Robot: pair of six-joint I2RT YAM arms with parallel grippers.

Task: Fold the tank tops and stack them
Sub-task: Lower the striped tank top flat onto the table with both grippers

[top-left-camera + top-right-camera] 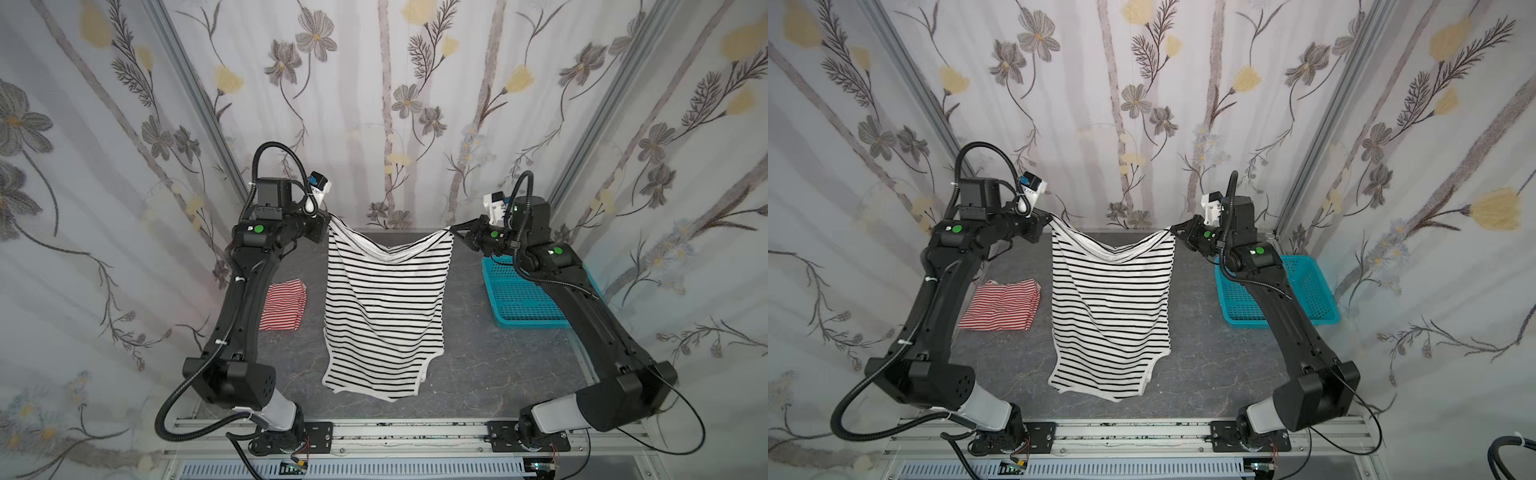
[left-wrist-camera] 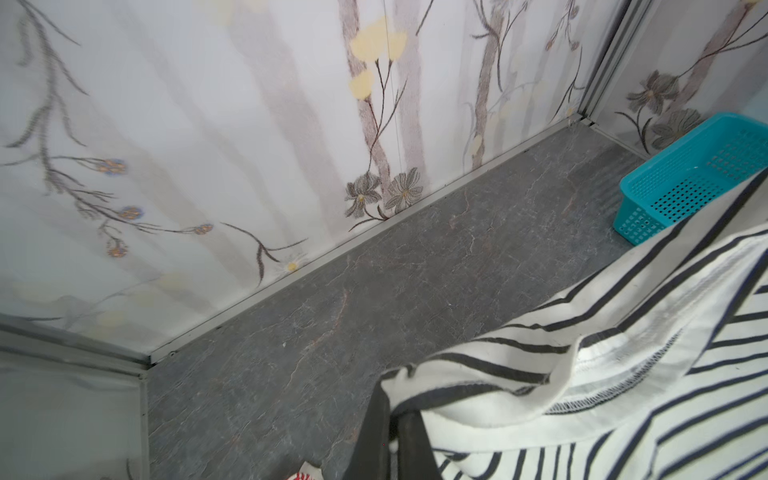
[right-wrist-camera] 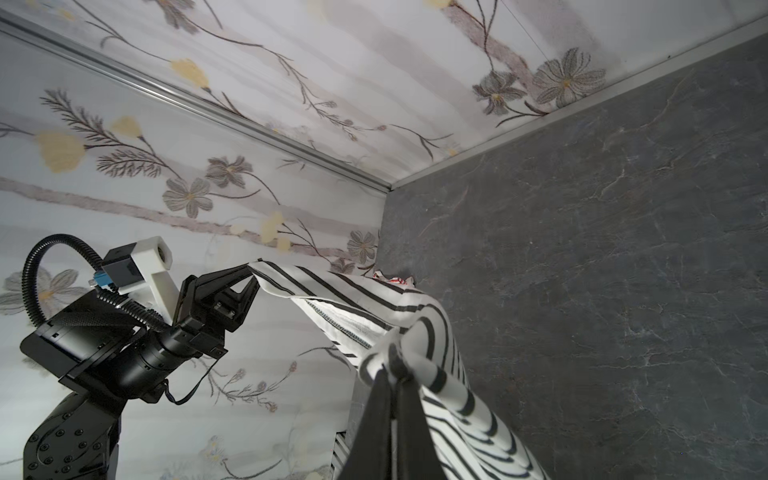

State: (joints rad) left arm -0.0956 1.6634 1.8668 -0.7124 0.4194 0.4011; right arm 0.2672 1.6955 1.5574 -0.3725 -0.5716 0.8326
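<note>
Setting: robot test cell in a lab, not a living space.

Evidence:
- Left arm [image 1: 245,299] and right arm [image 1: 582,316], both black, are bolted on plates to an aluminium rail [image 1: 415,432] along the front of the surface [image 1: 478,365], which is dark grey with a stone look.
- Three sides are closed by flat floral panels [image 1: 353,62] on aluminium frame posts [image 1: 197,95].
- Corrugated cable conduit [image 1: 160,419], loose wires, and a slotted cable duct [image 1: 353,471] sit below the rail.
- Each wrist carries a camera in a white mount [image 1: 320,187].
- Domestic items are few: the black-and-white striped tank top [image 1: 382,299], the red-and-white striped tank top [image 1: 284,305] and a turquoise mesh basket [image 1: 523,299].
</note>
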